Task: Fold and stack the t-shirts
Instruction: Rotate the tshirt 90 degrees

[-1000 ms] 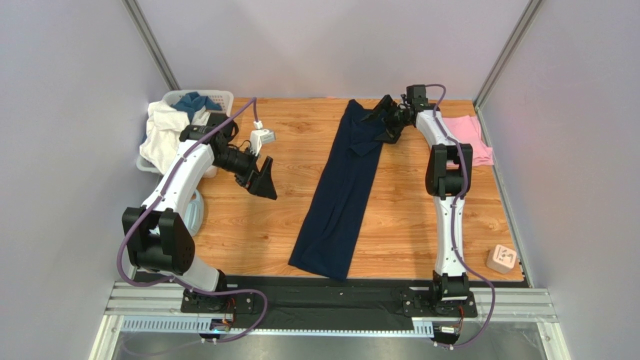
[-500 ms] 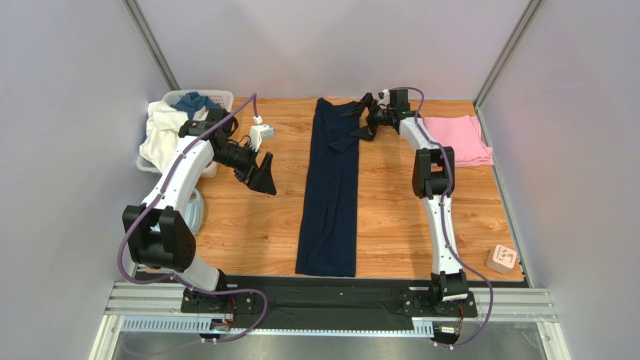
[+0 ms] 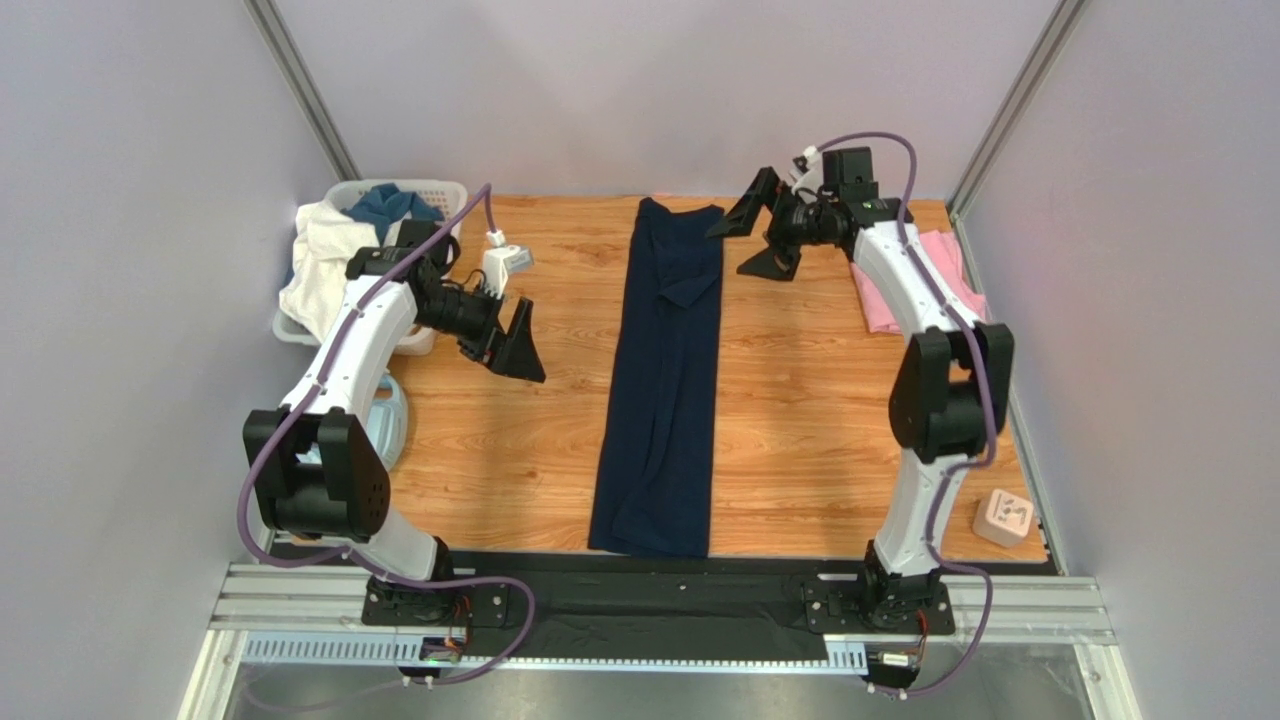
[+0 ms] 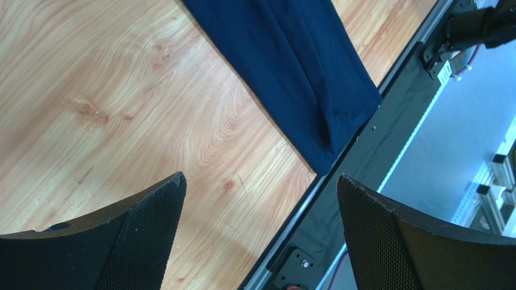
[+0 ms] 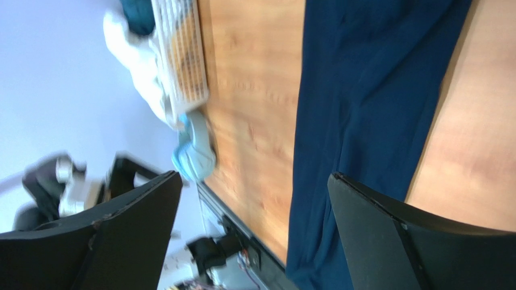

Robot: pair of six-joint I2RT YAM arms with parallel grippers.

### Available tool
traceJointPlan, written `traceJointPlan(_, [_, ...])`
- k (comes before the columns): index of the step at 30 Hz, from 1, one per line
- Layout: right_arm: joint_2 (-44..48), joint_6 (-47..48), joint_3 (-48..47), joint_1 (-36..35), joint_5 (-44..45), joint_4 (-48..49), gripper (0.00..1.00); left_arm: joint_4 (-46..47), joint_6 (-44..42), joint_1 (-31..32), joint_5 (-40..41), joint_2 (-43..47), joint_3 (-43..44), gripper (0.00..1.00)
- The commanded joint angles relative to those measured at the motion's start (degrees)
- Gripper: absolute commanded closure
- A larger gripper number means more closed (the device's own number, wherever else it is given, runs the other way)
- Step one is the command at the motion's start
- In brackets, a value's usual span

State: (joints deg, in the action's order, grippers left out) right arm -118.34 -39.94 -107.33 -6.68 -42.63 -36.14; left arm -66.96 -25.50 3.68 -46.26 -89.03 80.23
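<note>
The dark navy t-shirt (image 3: 661,375) lies folded into a long narrow strip down the middle of the table, from the far edge to the near edge. The pink t-shirt (image 3: 873,300) lies flat at the far right, partly hidden under the right arm. My right gripper (image 3: 751,237) hovers open just right of the navy shirt's far end, holding nothing. My left gripper (image 3: 511,338) hangs open over bare wood left of the strip. In the left wrist view the gripper (image 4: 260,181) is empty, with the navy shirt (image 4: 291,66) beyond it. The right wrist gripper (image 5: 254,176) looks over the navy shirt (image 5: 363,90).
A white laundry basket (image 3: 436,192) with white and teal cloth stands at the far left. A light-blue plastic object lies at the left table edge. A small beige box (image 3: 1002,518) sits at the near right corner. A black rail (image 3: 661,578) runs along the near edge.
The navy shirt went from slanted to straight along the table. My right gripper then rose off its far end. The left gripper shifted slightly left.
</note>
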Motion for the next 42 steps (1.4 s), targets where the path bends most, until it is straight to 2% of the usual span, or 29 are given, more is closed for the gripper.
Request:
traceJointPlan(1, [10.4,3.6,16.3,-7.4,1.1,1.6,0.00,6.1,5.3,-1.2,-1.8,2.4,-2.4,0.00])
traceJointPlan(6, [11.9,3.7,27.2,-17.2,2.7,4.3,0.00,12.2,11.0,-1.3,-3.1,1.0,-2.2,0.00])
traceJointPlan(10, [9.3,3.0,27.7,-23.2,4.0,5.0,0.00,11.9,11.6,-1.3,-3.3,0.8,-1.6,0.00])
traceJointPlan(12, [6.7,4.6,26.0,-25.0,6.5,2.2,0.00,11.5,10.6,-1.3,-3.0,1.8,-2.4,0.00])
traceJointPlan(15, [3.1,8.5,20.2,-25.8,12.2,-4.9,0.00,11.9,10.0,-1.3,-2.5,4.0,-4.5,0.00])
traceJointPlan(20, [0.0,10.6,14.2,-25.8,14.7,-9.5,0.00,12.5,9.4,-1.3,-2.8,5.7,-7.3,0.00])
traceJointPlan(30, [-2.8,9.7,16.6,-25.7,14.6,-7.6,0.00,11.4,7.4,-1.8,-2.5,6.4,-7.5,0.00])
traceJointPlan(36, [-4.8,8.1,16.7,-25.8,10.6,-5.2,0.00,11.0,6.4,-2.5,-2.3,6.9,-8.4,0.00])
traceJointPlan(42, [-3.0,7.2,16.5,-26.5,6.5,-2.4,0.00,10.7,5.9,-2.6,-1.9,6.9,-8.7,0.00])
